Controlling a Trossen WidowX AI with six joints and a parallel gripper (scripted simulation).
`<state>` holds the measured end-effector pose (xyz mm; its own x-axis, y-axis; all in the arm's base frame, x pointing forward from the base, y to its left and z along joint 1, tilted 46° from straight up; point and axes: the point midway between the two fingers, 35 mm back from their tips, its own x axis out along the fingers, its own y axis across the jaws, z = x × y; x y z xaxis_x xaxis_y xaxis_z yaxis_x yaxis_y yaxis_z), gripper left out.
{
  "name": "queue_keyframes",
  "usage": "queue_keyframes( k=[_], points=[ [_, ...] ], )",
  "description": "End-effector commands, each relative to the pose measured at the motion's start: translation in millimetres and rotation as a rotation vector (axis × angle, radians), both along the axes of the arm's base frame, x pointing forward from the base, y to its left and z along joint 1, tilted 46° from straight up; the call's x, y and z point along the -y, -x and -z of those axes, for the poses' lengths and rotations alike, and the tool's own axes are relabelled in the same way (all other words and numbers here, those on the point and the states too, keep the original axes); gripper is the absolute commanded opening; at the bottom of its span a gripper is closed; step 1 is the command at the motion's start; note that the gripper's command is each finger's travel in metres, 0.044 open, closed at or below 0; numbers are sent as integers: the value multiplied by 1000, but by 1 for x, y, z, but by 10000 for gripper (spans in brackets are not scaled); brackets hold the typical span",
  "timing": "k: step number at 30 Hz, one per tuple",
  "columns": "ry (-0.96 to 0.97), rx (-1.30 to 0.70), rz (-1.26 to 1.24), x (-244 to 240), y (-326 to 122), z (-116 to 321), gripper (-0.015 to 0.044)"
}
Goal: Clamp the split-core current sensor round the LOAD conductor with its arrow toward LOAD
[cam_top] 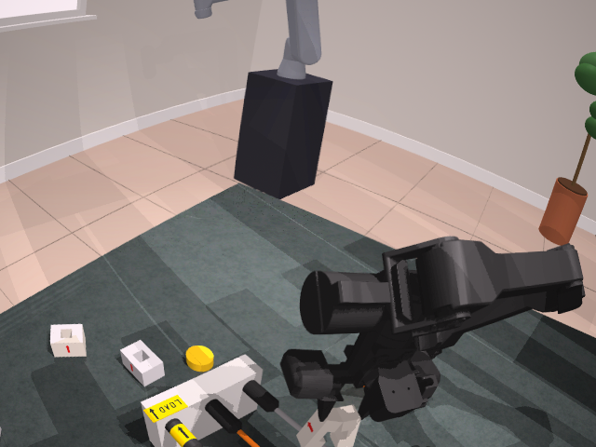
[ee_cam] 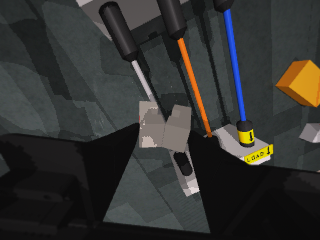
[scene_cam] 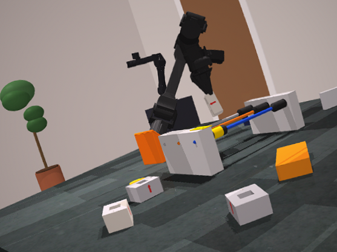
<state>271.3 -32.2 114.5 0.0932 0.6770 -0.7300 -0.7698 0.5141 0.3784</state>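
Note:
My gripper (cam_top: pixel 347 408) (scene_cam: pixel 210 94) (ee_cam: pixel 164 130) is shut on the open white sensor (cam_top: pixel 313 430) (scene_cam: pixel 214 108) (ee_cam: pixel 152 125), which hangs tilted, its two halves spread, above the conductors' level. Its red arrow points left in the exterior view, toward the LOAD end block's side. The blue conductor (scene_cam: pixel 249 117) (ee_cam: pixel 234 65) carries a yellow band (cam_top: pixel 182 433) (ee_cam: pixel 246 136) beside the LOAD label (cam_top: pixel 166 409) (ee_cam: pixel 258 155). The sensor is not round it; in the wrist view it overlaps the line of the grey conductor (scene_cam: pixel 224 119) (ee_cam: pixel 141 80). Contact there cannot be told.
The orange conductor (scene_cam: pixel 234 119) (ee_cam: pixel 194 85) lies between grey and blue. White end blocks (scene_cam: pixel 190 153) (scene_cam: pixel 297 109) hold them. Closed white sensors (cam_top: pixel 76 348) (cam_top: pixel 149 368) (scene_cam: pixel 250 211), a yellow disc (cam_top: pixel 199 358) and orange blocks (scene_cam: pixel 149 147) (scene_cam: pixel 294 166) stand around.

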Motion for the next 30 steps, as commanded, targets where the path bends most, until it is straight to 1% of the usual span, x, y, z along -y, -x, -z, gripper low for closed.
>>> queue_keyframes(
  k=[1,18,30],
  points=[
    [11,80,-59,2,-22,2,0],
    [71,432,-336,-4,-119,18,0],
    [73,446,-347,-13,-125,28,0]
  ],
)
